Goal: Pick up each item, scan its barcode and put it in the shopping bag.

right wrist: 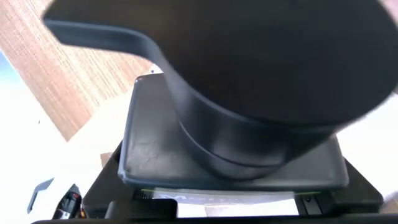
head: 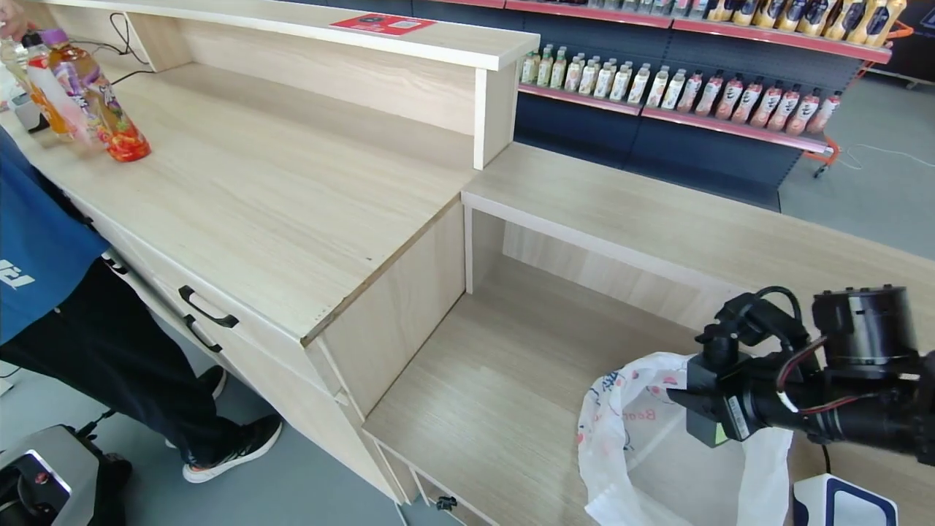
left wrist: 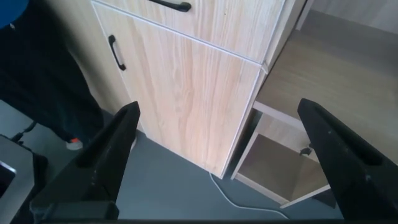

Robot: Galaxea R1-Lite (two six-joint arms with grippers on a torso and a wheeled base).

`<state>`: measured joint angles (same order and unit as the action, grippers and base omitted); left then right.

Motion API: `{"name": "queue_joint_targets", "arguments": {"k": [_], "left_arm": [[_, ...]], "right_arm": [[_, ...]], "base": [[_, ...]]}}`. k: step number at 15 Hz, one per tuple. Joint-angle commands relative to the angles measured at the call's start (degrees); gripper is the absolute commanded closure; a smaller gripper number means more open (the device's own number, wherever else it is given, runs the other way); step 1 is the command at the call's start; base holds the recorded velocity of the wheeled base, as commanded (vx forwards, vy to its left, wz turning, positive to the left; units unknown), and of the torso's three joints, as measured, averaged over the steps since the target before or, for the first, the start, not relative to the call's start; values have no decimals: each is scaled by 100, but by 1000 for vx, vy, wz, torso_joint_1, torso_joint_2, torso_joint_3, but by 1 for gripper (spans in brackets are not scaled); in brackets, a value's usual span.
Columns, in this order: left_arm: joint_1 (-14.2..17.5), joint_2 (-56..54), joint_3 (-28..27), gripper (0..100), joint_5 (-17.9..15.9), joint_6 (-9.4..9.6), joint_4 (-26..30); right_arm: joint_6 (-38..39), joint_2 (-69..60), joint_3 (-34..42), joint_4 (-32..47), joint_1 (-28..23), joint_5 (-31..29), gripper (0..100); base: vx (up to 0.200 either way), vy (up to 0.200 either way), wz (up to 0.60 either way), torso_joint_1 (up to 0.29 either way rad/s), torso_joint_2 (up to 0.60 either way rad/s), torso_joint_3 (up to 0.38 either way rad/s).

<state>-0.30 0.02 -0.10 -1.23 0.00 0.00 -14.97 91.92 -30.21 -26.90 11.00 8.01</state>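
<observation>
- My left end effector (left wrist: pixel 217 112) hangs low before the cupboard door (left wrist: pixel 186 93), fingers spread wide.
- My right end effector (head: pixel 694 409) lies level over the shopping bag (head: pixel 621 438), near right; it holds a dark item.
- The bottles (head: pixel 95 102) stand far left on the bench (head: pixel 256 197).

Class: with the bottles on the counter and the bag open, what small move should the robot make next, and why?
Probably lower the right hand's item into the bag and let it go: it is held over the open bag, while the bottles stand on the counter at its far left end, not yet picked up.
</observation>
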Motion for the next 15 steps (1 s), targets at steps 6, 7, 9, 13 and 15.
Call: {"name": "queue_joint_targets", "arguments": {"k": [6,7,9,13,15], "left_arm": [[4,-2,1,0,0,0,0],[-5,-2,1,0,0,0,0],[4,-2,1,0,0,0,0],[4,-2,1,0,0,0,0],[-5,-2,1,0,0,0,0]], "right_arm": [[12,1680,217,-878,-133,-1,100],[3,1847,349,-1142,-115,-1,100],[12,2058,437,-1519,-106,8,100],[187,2348,437,-1827,-89,-1,100],[187,2375,472,-1845,-71,-1,100]], "base": [[0,0,0,0,0,0],[0,0,0,0,0,0],[0,0,0,0,0,0],[0,0,0,0,0,0],[0,0,0,0,0,0]]}}
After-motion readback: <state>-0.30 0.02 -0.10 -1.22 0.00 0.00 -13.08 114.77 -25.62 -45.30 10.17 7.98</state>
